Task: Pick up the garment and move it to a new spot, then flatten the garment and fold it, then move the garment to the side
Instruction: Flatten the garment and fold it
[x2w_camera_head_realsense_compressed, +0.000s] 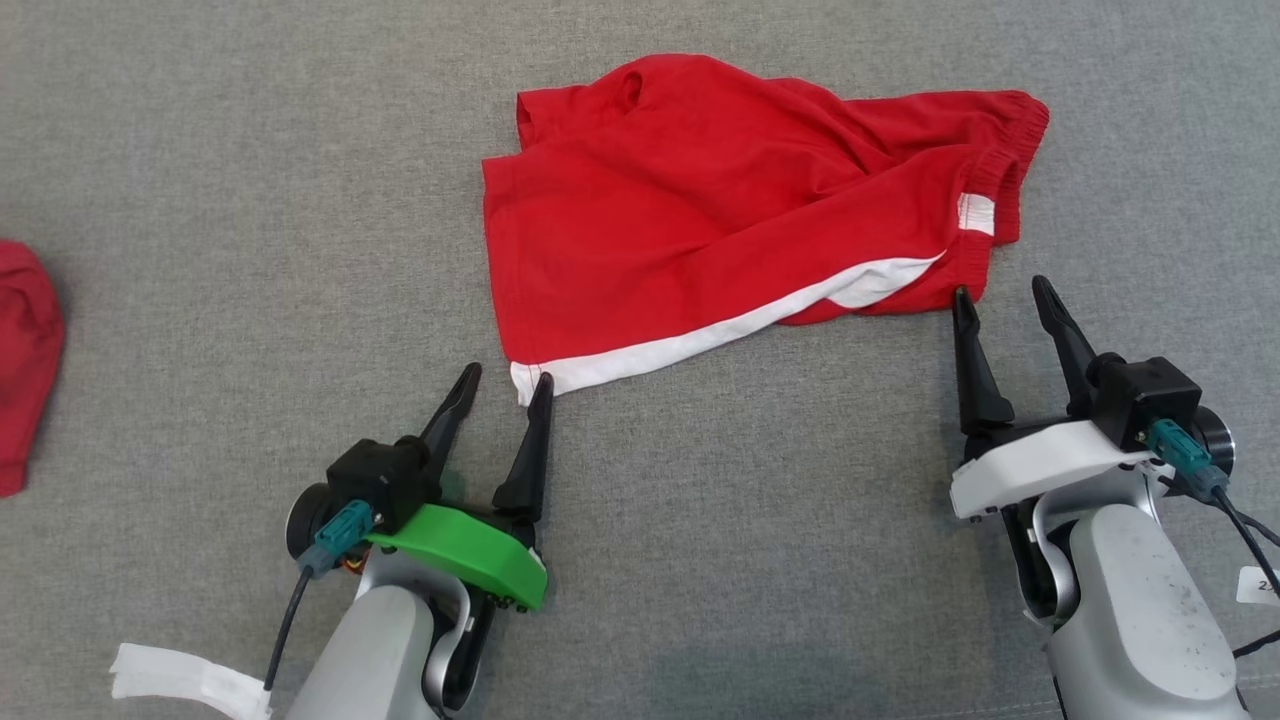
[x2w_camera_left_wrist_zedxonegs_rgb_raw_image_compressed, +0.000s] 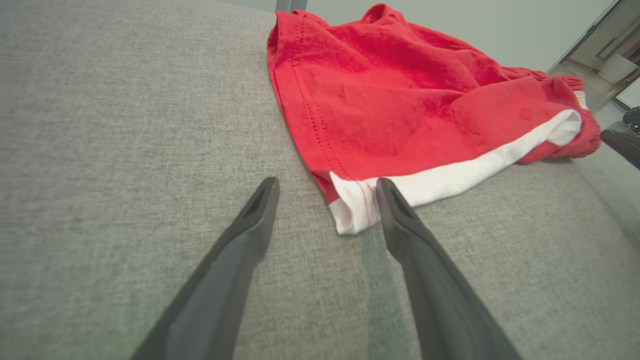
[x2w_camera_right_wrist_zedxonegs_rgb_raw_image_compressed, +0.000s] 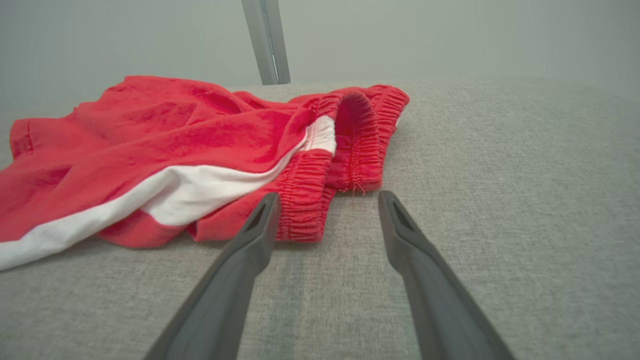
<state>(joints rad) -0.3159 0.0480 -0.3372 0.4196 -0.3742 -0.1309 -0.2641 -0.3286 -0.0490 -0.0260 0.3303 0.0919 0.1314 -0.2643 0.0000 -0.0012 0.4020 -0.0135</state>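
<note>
Two end effectors low in the head view, both spread wide and gripping nothing: left end effector (x2w_camera_head_realsense_compressed: 506, 376) at lower left above a green housing (x2w_camera_head_realsense_compressed: 465, 545), right end effector (x2w_camera_head_realsense_compressed: 1001, 288) at lower right above a white housing (x2w_camera_head_realsense_compressed: 1040, 465). Red shorts (x2w_camera_head_realsense_compressed: 700, 220) in the upper centre of the frame, lying loose and wrinkled on the grey fabric-covered desk (x2w_camera_head_realsense_compressed: 250, 200), with the elastic waistband (x2w_camera_head_realsense_compressed: 1005, 150) bunched at the upper right, the leg hem toward the left and a white side stripe (x2w_camera_head_realsense_compressed: 700, 340) running along the lower edge. White hem corner (x2w_camera_left_wrist_zedxonegs_rgb_raw_image_compressed: 350, 212) low in the centre of the left wrist view, between the fingers of the left end effector (x2w_camera_left_wrist_zedxonegs_rgb_raw_image_compressed: 326, 182) and right against the right-hand one; touching or only just beside, hard to tell. Gathered waistband edge (x2w_camera_right_wrist_zedxonegs_rgb_raw_image_compressed: 305, 210) in the middle of the right wrist view, just past the left-hand fingertip of the right end effector (x2w_camera_right_wrist_zedxonegs_rgb_raw_image_compressed: 328, 195), with bare grey fabric ahead of the other finger. Second red cloth (x2w_camera_head_realsense_compressed: 25, 360) at the far left edge of the head view, well apart from the shorts. White strip (x2w_camera_head_realsense_compressed: 180, 680) at the bottom left corner beside the left forearm.
</note>
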